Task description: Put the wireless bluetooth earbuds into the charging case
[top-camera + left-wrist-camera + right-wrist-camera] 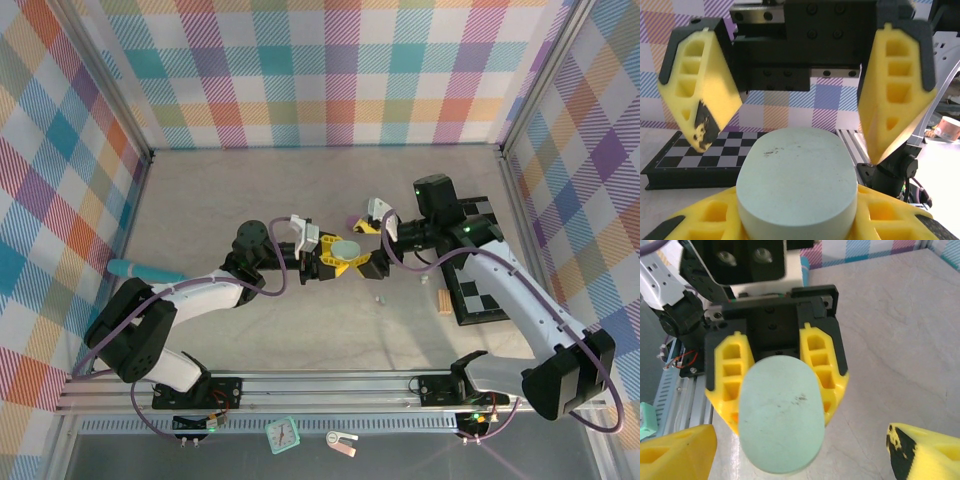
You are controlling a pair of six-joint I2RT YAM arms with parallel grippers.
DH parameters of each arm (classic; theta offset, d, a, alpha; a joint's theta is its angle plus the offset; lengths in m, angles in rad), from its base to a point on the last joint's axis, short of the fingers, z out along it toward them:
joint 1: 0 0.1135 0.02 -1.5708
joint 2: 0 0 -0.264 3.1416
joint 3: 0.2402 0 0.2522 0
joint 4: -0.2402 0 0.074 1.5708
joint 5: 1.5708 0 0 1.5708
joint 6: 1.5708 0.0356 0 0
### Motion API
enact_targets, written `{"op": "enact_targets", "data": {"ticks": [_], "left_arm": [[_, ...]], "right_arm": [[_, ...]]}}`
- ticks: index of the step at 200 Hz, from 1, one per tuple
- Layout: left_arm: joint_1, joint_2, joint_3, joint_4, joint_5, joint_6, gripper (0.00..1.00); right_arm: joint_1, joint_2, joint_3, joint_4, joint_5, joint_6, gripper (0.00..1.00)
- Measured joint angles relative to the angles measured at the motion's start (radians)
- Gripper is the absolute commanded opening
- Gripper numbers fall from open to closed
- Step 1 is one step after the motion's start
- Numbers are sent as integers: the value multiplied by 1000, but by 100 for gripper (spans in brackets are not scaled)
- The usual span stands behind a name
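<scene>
Plaid walls (330, 70) ring the grey tabletop (250, 190); left gripper (338, 257) clamps the pale green charging case (780, 415) between its yellow fingers (817, 370), while right gripper (790, 150) stands wide open, its fingers straddling that case

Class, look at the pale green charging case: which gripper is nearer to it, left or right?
Left. The left gripper clamps the charging case between its fingers. The right gripper faces it from the opposite side, open, its fingers spread wide of the case and not touching.
</scene>
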Motion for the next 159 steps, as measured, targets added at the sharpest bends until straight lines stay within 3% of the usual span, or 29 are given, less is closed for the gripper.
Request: {"op": "enact_targets", "data": {"ticks": [61, 159], "left_arm": [[11, 1, 0, 20, -1, -20, 33], [12, 0, 0, -48, 1, 59, 33]], "right_arm": [[7, 6, 0, 56, 86, 62, 85], [5, 5, 30, 60, 95, 111, 85]]}}
